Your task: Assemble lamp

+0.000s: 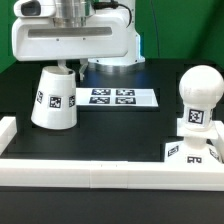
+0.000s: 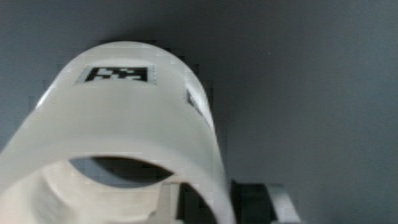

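Shade (image 1: 55,98) hangs tilted from the gripper, narrow end up, one tag facing you. It's just off the marker board (image 1: 116,97), on the exterior view's left of it. Gripper (image 1: 68,66) is right at the shade's top edge; one fingertip is hidden behind the rim in the exterior view.

Wrist view: shade (image 2: 125,120) fills the left half of the frame, you're looking along its side and into the open mouth. One dark finger pad (image 2: 267,197) shows outside the wall, touching it. The other finger is inside the mouth, so the wall is clamped between them.

Bulb (image 1: 198,97) is seated upright on the base (image 1: 194,148), well to the exterior view's right of the board, against the white rail (image 1: 100,168).
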You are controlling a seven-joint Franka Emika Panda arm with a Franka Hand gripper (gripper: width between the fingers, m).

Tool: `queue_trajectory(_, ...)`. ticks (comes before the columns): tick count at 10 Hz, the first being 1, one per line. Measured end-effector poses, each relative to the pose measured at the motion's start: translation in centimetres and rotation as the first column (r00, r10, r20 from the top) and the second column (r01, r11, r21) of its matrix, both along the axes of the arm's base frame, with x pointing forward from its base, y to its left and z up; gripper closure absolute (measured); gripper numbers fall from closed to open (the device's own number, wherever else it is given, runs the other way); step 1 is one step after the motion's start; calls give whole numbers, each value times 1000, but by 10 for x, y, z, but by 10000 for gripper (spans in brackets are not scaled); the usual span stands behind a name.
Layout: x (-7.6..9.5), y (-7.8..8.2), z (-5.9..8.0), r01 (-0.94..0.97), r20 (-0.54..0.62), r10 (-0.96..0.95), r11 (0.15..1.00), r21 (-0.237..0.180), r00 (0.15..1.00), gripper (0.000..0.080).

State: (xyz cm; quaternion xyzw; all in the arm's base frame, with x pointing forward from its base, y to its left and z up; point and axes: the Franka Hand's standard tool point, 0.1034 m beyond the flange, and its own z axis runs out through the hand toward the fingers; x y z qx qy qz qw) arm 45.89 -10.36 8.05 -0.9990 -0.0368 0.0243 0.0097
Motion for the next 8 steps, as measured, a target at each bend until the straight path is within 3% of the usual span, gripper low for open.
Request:
queue_trajectory(1, 3, 17, 1, 28, -7, -28, 1000, 12, 1000, 755)
queue_trajectory(2, 9, 42, 9, 55, -26, -53, 997, 54, 998, 755)
queue_trajectory(4, 35, 80, 51, 85, -33, -81, 986, 140, 996, 755)
queue_trajectory(6, 67, 95, 94, 115, -15, -114, 975, 192, 993, 755)
queue_trajectory(7, 93, 102, 124, 143, 3, -147, 965, 221, 989, 755)
queue_trajectory(8, 113, 104, 142, 180, 7, -187, 955, 235, 982, 755)
